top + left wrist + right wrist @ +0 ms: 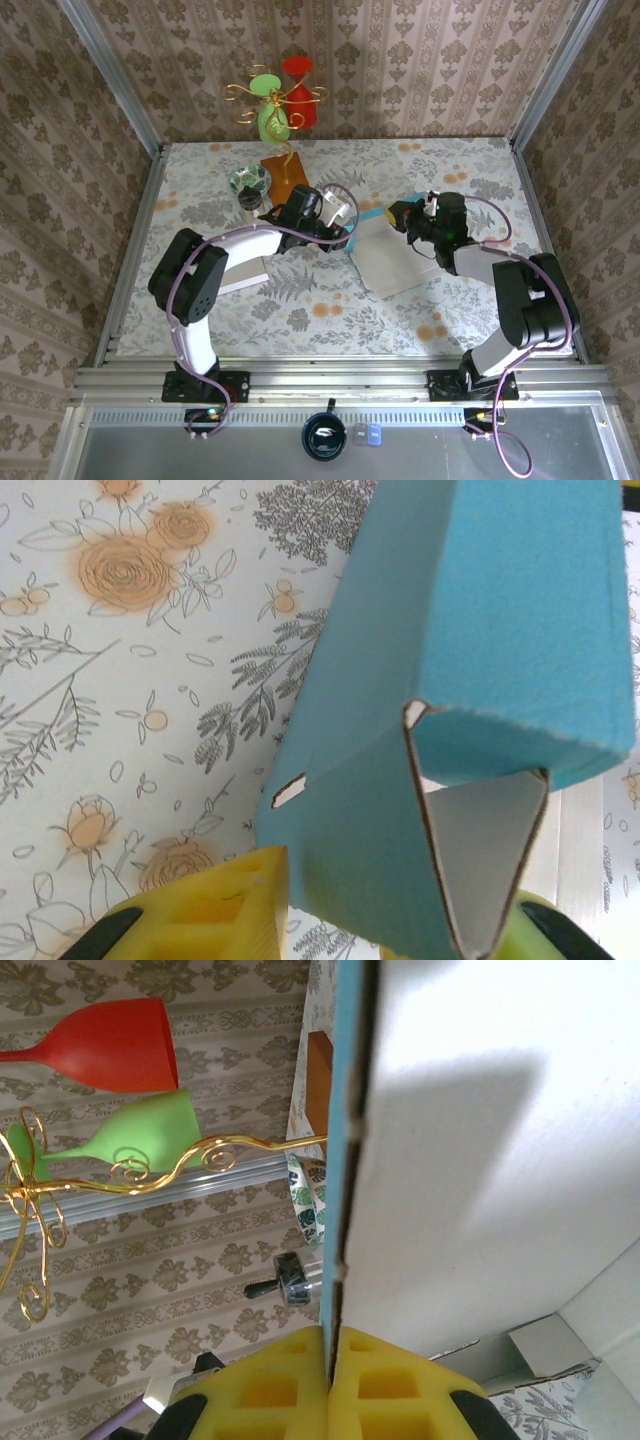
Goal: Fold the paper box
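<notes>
paper box (385, 258) sat mid-table between both arms, half formed, blue outside, white inside. right gripper (330, 1350): pads pressed together, pinching thin panel edge. left gripper (395, 895): fingers straddled doubled blue wall, seemingly clamped on it, though contact was partly cut off at frame bottom. card judged light, thin, springy, easily dented; stiff only along creases. best held close to fold lines or edges, not mid-panel. no brand, label or writing readable.
</notes>
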Controlling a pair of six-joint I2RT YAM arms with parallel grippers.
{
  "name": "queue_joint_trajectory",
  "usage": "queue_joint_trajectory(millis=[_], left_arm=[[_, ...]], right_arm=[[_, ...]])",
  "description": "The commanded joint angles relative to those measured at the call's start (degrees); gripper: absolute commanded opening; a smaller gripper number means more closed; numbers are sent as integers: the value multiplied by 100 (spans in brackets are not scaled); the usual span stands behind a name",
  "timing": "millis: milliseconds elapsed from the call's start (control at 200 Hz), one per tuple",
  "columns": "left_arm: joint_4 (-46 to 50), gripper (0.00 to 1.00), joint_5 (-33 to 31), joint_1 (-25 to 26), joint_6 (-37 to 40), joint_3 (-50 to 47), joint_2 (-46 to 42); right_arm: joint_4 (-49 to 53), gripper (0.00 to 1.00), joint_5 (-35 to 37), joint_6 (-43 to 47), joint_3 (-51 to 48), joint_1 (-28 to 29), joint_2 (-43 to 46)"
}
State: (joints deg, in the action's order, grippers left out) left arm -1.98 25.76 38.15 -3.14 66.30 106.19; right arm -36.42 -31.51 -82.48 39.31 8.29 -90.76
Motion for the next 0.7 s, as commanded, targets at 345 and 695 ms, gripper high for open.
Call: queue_joint_trajectory(millis=[345, 695], left_arm=[[-458, 27, 71, 170, -538, -28, 0], [-547, 30, 26, 269, -568, -121, -14]], right_arm=[[89, 0, 229, -118, -30, 154, -180], [-359, 0, 374, -262, -96, 218, -240]])
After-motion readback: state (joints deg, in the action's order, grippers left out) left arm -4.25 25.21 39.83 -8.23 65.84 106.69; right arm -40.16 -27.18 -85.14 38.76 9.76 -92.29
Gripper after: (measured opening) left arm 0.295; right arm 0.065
